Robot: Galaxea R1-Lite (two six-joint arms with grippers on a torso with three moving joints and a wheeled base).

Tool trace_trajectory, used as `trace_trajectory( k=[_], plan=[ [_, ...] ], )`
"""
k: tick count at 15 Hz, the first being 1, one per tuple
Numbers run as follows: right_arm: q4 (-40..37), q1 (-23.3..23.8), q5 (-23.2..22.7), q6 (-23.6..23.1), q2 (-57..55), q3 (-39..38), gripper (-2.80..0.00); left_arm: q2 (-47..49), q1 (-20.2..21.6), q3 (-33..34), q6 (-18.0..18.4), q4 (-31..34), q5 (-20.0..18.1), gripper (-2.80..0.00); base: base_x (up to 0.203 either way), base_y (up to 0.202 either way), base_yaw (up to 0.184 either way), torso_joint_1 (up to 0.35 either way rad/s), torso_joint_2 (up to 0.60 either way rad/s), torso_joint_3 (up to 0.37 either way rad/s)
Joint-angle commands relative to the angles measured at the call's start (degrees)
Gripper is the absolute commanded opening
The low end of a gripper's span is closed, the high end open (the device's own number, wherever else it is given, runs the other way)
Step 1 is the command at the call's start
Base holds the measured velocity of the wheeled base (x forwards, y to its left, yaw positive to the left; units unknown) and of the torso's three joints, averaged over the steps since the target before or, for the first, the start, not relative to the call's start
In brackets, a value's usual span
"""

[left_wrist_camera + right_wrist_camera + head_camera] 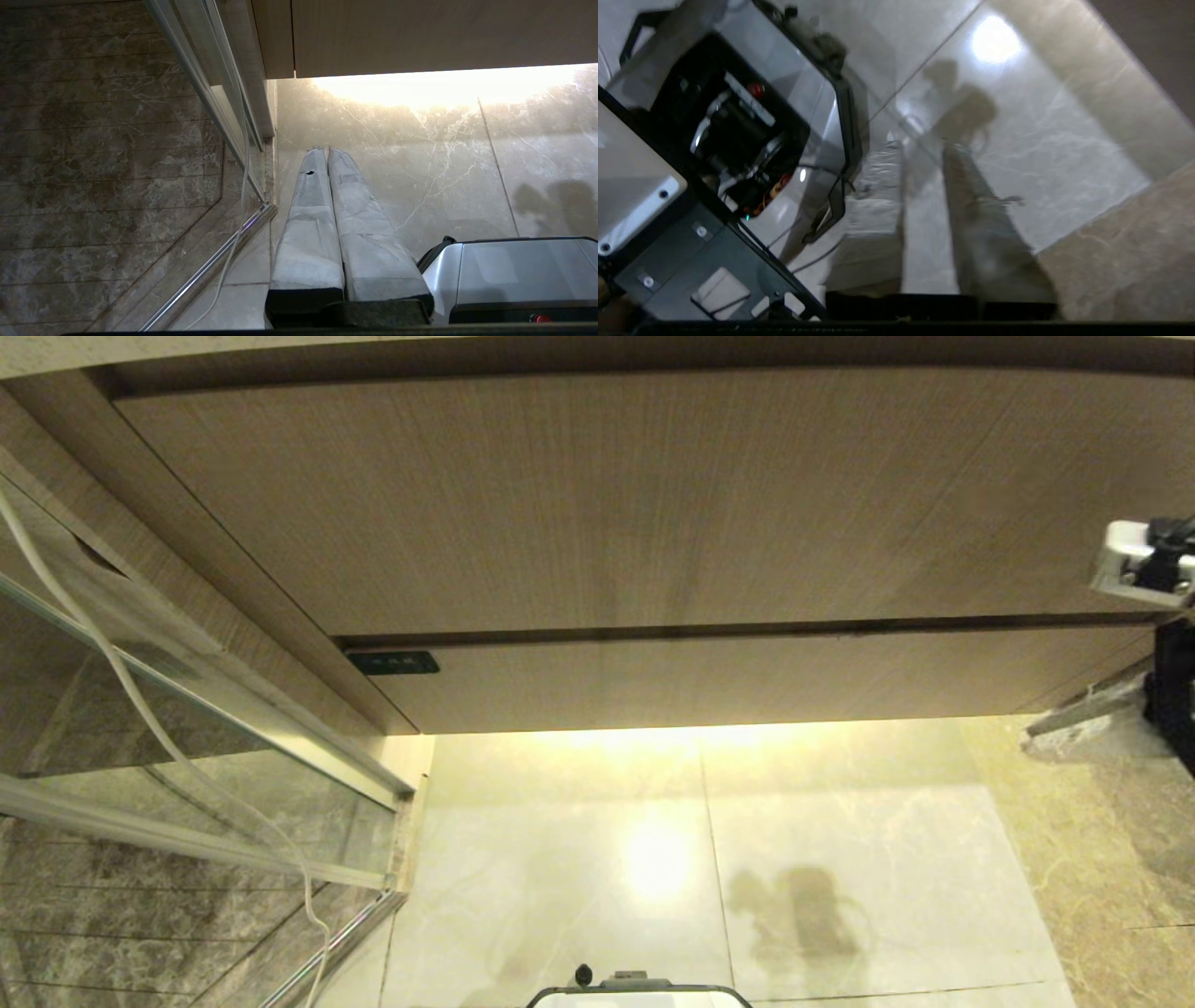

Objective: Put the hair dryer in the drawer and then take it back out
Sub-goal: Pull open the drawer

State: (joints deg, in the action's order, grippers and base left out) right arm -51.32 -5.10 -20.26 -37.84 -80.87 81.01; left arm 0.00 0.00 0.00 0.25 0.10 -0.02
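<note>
Two pincers, neither carrying anything. Right pincer (924, 186) hangs over the pale marble floor (1064, 154), padded fingers (990, 233) parted with a clear gap, released. Left pincer (327, 154) points forward and slightly down beside the robot base (514, 275), fingers pressed together, clenched on nothing.

Drawer (747, 677) sits shut, ahead of and above both pincers; black label (393, 662) at its left end. Hair dryer not in view anywhere.

Risk: drawer front is flat, handle-less wood-grain with only a thin seam, so the padded fingers could slip or scrape. Glossy floor, glass shower panel (187, 737) close by.
</note>
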Motion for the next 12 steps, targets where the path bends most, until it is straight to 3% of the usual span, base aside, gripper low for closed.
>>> trace_trajectory(
  k=[1,3,4,5,6,9,10,12],
  plan=[
    [-0.5,1.0,0.3,-1.2,-5.5,-1.3,0.0,0.0,0.0,0.1,0.0,0.0,0.0,-2.8,0.0,0.0,0.0,0.0,0.0,0.0],
    [0.5,1.0,8.9,-1.9,-7.8,-1.4,0.0,0.0,0.0,0.0,0.0,0.0,0.0,-2.8,0.0,0.0,0.0,0.0,0.0,0.0],
    [2.5,0.3,17.1,-3.1,-8.5,-2.3,0.0,0.0,0.0,0.1,0.0,0.0,0.0,-2.8,0.0,0.0,0.0,0.0,0.0,0.0],
    [7.9,-0.8,25.0,-4.3,-9.2,-4.4,0.0,0.0,0.0,0.0,0.0,0.0,0.0,-2.8,0.0,0.0,0.0,0.0,0.0,0.0],
    [18.0,-2.2,28.9,-5.2,-9.9,-7.5,0.0,0.0,0.0,0.1,0.0,0.0,0.0,-2.8,0.0,0.0,0.0,0.0,0.0,0.0],
    [40.6,-7.2,31.8,-7.3,-9.9,-21.9,0.0,0.0,0.0,0.1,0.0,0.0,0.0,-2.8,0.0,0.0,0.0,0.0,0.0,0.0],
    [47.1,-8.2,30.5,-7.8,-9.4,-25.9,0.0,0.0,0.0,0.0,0.0,0.0,0.0,-2.8,0.0,0.0,0.0,0.0,0.0,0.0],
    [59.3,-8.9,22.2,-8.2,-8.6,-30.8,0.0,0.0,0.0,0.1,0.0,0.0,0.0,-2.8,0.0,0.0,0.0,0.0,0.0,0.0]
  ],
)
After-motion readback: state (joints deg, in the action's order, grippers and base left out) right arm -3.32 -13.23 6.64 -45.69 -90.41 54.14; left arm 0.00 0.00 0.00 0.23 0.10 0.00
